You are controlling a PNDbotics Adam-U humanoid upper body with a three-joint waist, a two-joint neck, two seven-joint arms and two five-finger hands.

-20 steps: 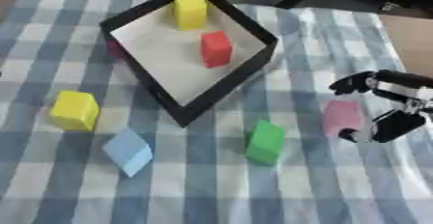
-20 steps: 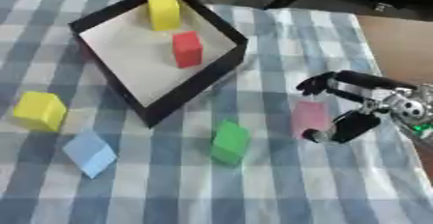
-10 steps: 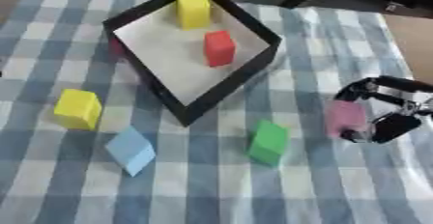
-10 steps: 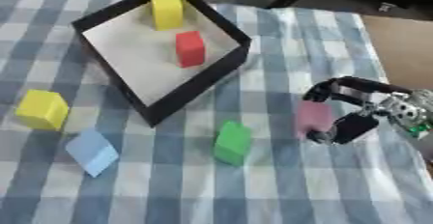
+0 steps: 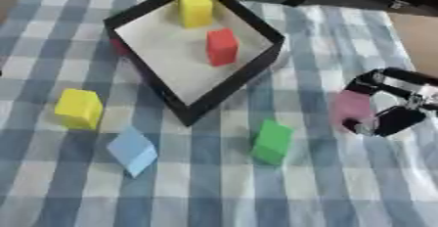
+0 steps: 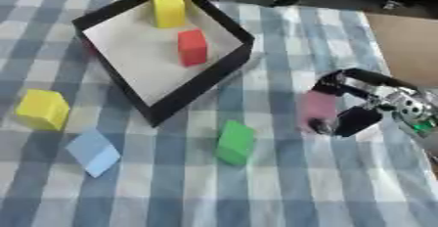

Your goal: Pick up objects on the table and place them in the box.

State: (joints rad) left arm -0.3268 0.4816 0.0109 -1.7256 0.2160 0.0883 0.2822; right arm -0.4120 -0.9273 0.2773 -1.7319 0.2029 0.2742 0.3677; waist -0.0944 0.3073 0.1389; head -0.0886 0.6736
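We see the right hand (image 6: 359, 104) at 3 o'clock, fingers and thumb curled around the pink block (image 6: 318, 107) on the checked tablecloth (image 6: 282, 182). Black box (image 5: 254, 72) at 11 o'clock holds a yellow block (image 5: 195, 7) and red block (image 5: 222, 46). Green block (image 5: 273, 141), light blue block (image 5: 133, 150) and second yellow block (image 5: 78, 107) lie outside it

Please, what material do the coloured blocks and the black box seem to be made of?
The green block, light blue block and yellow block look like matte foam or painted wood: flat colour, no shine. The box seems to be thin card or plastic, with black walls and a pale floor. The pink block, inside the right hand, looks the same.
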